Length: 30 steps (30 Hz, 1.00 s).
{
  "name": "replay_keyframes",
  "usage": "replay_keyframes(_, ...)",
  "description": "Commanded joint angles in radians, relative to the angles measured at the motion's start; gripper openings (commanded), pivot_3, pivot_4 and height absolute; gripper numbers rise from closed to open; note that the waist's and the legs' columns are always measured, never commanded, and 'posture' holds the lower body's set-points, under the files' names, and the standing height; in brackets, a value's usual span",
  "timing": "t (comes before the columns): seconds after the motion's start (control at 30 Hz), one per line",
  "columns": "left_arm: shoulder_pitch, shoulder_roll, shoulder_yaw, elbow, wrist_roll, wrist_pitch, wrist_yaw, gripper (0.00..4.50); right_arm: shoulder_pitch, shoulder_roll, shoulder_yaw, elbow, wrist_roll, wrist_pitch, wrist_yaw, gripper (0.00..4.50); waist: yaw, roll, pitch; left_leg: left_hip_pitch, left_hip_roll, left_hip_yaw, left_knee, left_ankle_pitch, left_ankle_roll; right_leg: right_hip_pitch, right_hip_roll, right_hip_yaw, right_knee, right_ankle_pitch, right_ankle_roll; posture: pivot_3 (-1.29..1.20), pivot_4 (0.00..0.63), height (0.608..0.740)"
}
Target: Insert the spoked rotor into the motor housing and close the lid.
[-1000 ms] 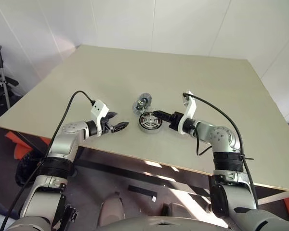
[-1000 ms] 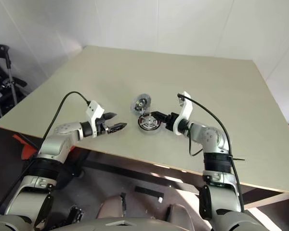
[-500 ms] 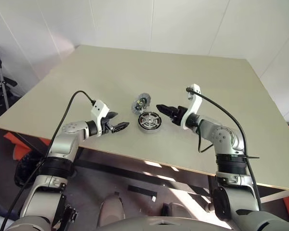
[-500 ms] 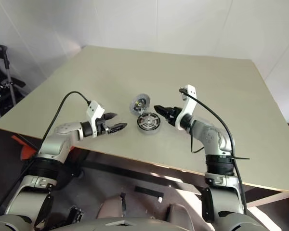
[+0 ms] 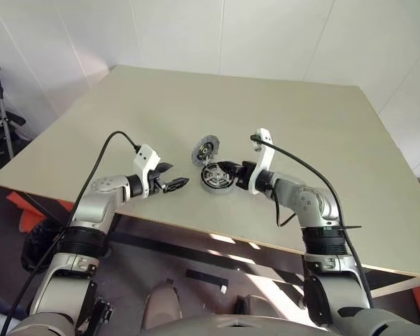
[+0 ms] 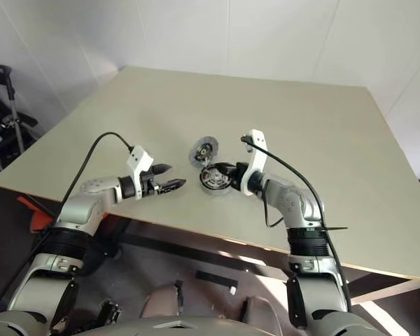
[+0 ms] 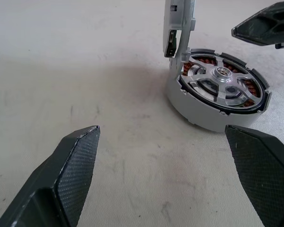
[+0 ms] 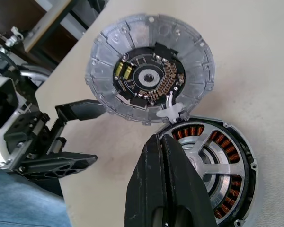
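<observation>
Near the front edge of the table, about the middle of the head view, sits the motor housing. The spoked rotor is already inside it: the left wrist view shows silver spokes and a hub, with copper windings behind them. The black rim of the rotor is clear to see there.

At about 11 o'clock from the housing stands the lid, tilted up on its edge, its lower edge touching or almost touching the housing rim. In the right wrist view its inner face shows a dark board with small parts. A short white piece lies where lid and housing meet; I cannot tell what it is.

The right gripper comes in from 3 o'clock. Its two fingers are pressed together with nothing between them, and the tip lies over the housing's rim near the lid. The fingers hide part of the rotor, so contact is not clear.

The left gripper hovers at 9 o'clock from the housing, apart from it, fingers spread wide and empty.
</observation>
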Motion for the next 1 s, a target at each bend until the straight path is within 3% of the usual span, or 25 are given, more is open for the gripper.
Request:
replay_keyframes(0.03,-0.020,0.005,0.008,-0.038,-0.012,0.003,-0.006,4.50,-0.005,0.014,0.029,0.015,-0.025,-0.045,0.017,0.03,0.000,0.000,0.000,0.000,0.000,0.000,0.000,0.000,0.000,0.000,0.000,0.000,0.000,0.000,0.000,0.00,0.000,0.740)
replay_keyframes(0.37,-0.022,0.009,0.014,-0.033,-0.010,-0.001,-0.001,4.50,0.024,0.024,0.070,0.116,-0.095,-0.107,0.031,0.03,-0.001,0.000,0.000,0.002,0.000,0.000,0.000,0.000,0.000,0.001,0.000,0.000,0.000,0.000,0.000,0.00,0.000,0.740)
replay_keyframes(0.73,-0.024,0.008,0.016,-0.024,-0.009,-0.005,0.001,4.50,-0.039,0.030,0.015,0.007,-0.022,-0.052,0.040,0.03,-0.001,0.000,0.000,0.001,0.000,0.000,0.000,0.000,0.000,0.001,0.000,0.000,0.000,0.000,0.000,0.00,0.000,0.740)
replay_keyframes(1.0,-0.019,0.012,0.021,-0.028,-0.007,-0.008,0.008,4.50,0.003,0.032,0.055,0.104,-0.083,-0.090,0.045,0.03,0.000,0.000,0.000,0.000,0.000,0.000,0.000,0.000,0.001,0.000,0.000,0.000,-0.001,0.000,0.000,0.00,0.000,0.740)
